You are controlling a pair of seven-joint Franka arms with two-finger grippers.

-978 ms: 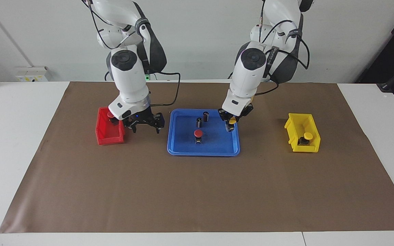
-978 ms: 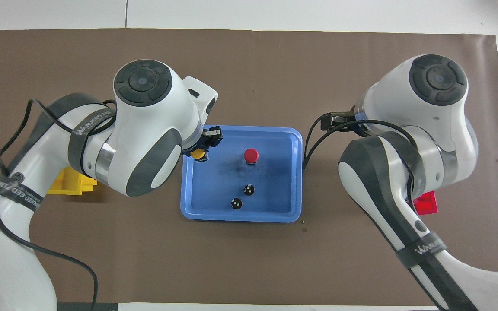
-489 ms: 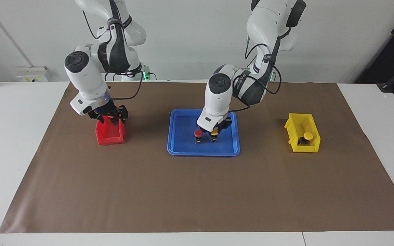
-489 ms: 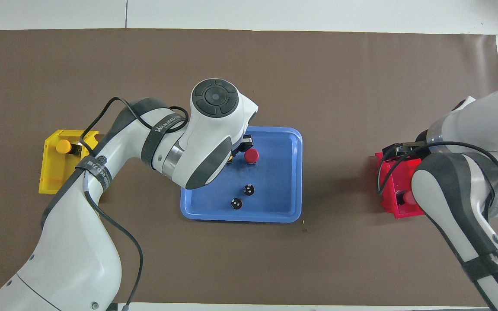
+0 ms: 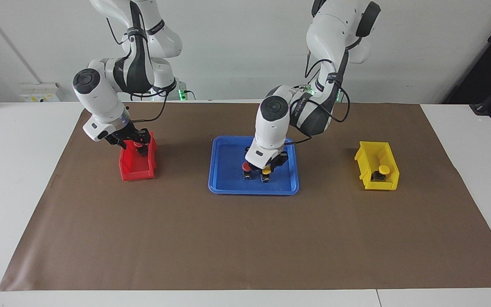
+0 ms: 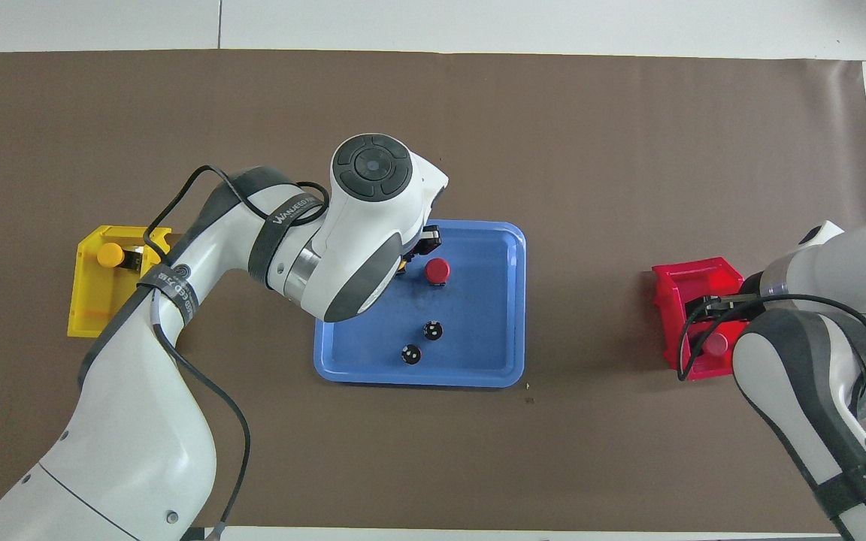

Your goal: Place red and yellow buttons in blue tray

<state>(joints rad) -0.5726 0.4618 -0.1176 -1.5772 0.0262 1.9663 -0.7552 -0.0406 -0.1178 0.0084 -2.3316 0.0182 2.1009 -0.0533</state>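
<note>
Right end effector (image 5: 137, 143) lowering over red bin (image 5: 131, 170), grip unclear; left end effector (image 5: 267, 169) clenching yellow button (image 5: 266, 172); "WANJEED" strap.

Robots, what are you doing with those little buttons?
The left pincer is shut on a yellow button, setting it in the blue tray beside a red button. The right pincer is coming down over the red bin for a second red button. Another yellow button waits in the yellow bin.
</note>
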